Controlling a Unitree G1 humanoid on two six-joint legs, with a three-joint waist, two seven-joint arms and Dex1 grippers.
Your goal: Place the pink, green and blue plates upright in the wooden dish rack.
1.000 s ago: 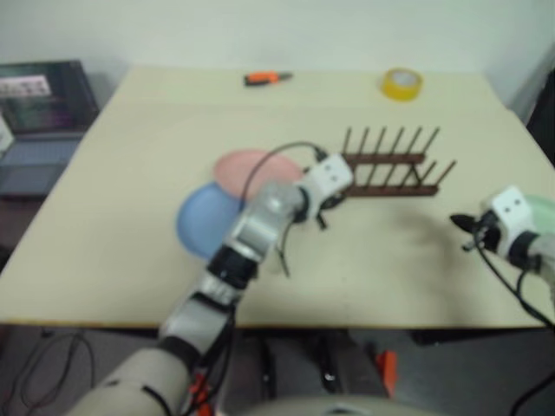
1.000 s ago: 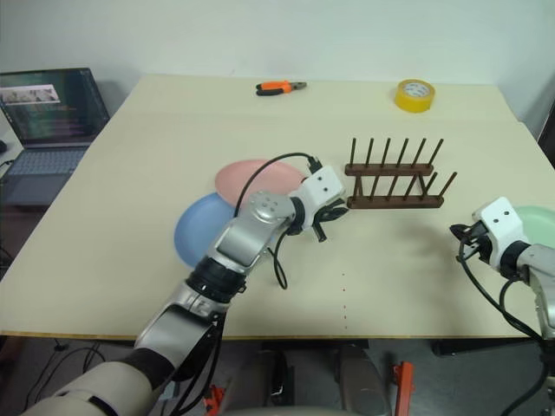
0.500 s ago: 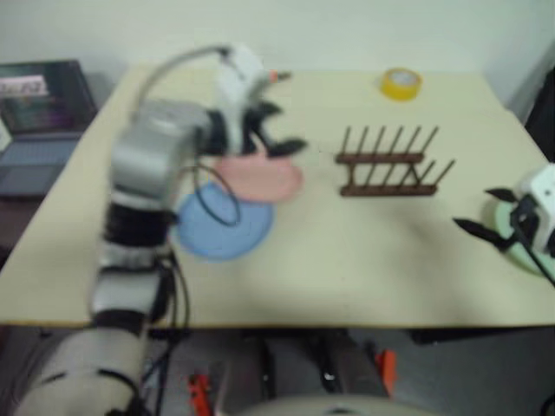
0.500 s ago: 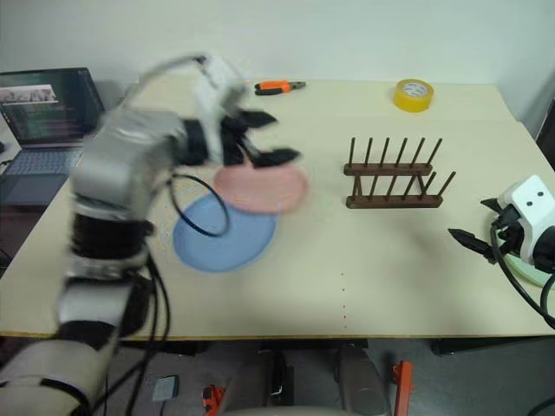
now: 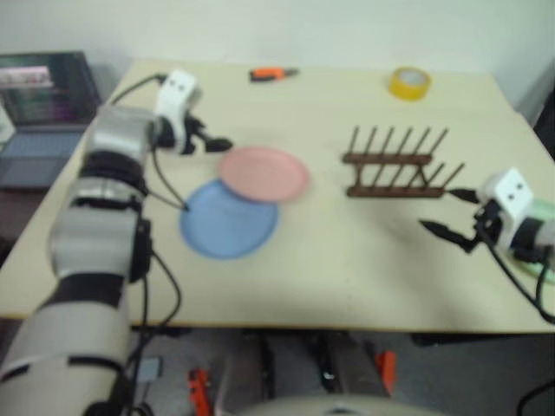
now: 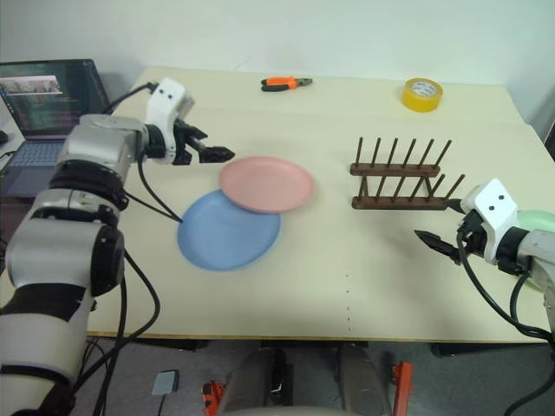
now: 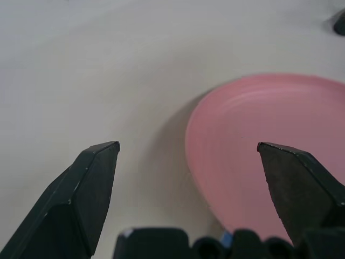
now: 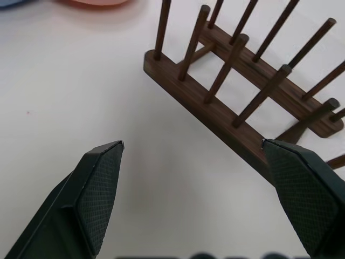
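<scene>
The pink plate (image 6: 266,184) lies flat on the table, and its rim overlaps the blue plate (image 6: 228,230) lying in front of it. My left gripper (image 6: 215,145) hovers open just left of the pink plate (image 7: 269,156), pointing at its edge with nothing between the fingers. The wooden dish rack (image 6: 401,178) stands empty to the right. My right gripper (image 6: 438,224) is open in front of the rack's right end (image 8: 242,102). A sliver of the green plate (image 6: 542,218) lies flat at the table's right edge, mostly hidden behind my right wrist.
A laptop (image 6: 52,95) sits off the table's far left corner. Orange pliers (image 6: 290,83) and a yellow tape roll (image 6: 421,93) lie along the far edge. Bare tabletop (image 6: 347,269) stretches between the plates and my right gripper.
My left arm swung up and left from beside the rack to the pink plate's left side. Both grippers opened wide. The right gripper moved slightly toward the rack.
</scene>
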